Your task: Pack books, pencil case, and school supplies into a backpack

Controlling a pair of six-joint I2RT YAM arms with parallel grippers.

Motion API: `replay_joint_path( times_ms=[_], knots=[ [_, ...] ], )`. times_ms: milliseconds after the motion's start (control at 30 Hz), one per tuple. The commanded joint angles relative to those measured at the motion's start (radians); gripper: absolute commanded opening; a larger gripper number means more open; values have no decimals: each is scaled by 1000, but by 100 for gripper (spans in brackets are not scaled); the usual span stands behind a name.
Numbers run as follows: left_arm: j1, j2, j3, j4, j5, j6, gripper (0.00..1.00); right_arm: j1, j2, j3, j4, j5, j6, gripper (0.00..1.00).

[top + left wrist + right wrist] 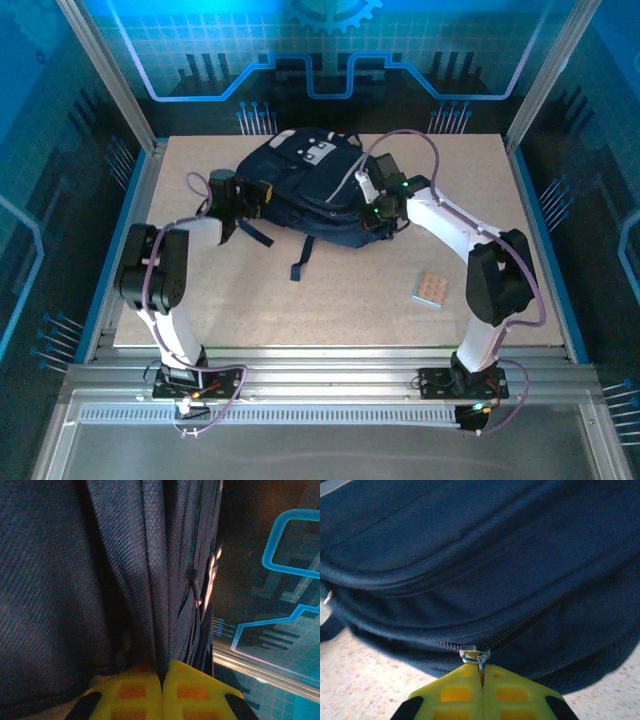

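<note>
Top external view, item by item:

- Backpack (300, 185): lying flat on the table (300, 310), upper centre of frame, straps trailing toward the lower edge.
- Left hand (255, 197): at the backpack's left side. In the left wrist view the hand (162, 680) is closed tight, a gathered fold of navy fabric pinched between the fingers.
- Right hand (375, 205): at the backpack's right side. In the right wrist view the hand (481, 672) is closed on the metal zip pull (476, 656), low on the bag's side wall.
- Pad (432, 289): flat on the table, lower right of centre, well apart from the backpack, not yet packed.

Step in hand, by judgement: zip work, one hand bracing the fabric and the other holding the pull. Opening seems likelier, since the pad lies outside.

Next move calls for: a steady draw of the pull along the line of the teeth, with the left pinch keeping the cloth taut so the bag neither slides nor bunches.
</note>
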Motion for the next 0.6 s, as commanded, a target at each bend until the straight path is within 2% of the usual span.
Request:
replay_joint_path(
  times_ms=[0,67,167,300,433,567],
  knots=[
    [41,39,106,-3,31,66,30,64,26,37,-52,-195,-9,0],
    [38,-1,109,-54,33,104,63,94,51,54,13,-301,54,0],
    [37,-118,49,-133,16,155,98,128,98,103,110,-388,147,0],
    [33,-301,-87,-214,-10,150,99,160,171,205,189,-423,225,0],
    [-17,-470,-200,-325,-105,134,99,178,235,318,233,-498,292,0],
    [-77,-527,-262,-346,-163,78,99,203,241,361,241,-511,317,0]
  ],
)
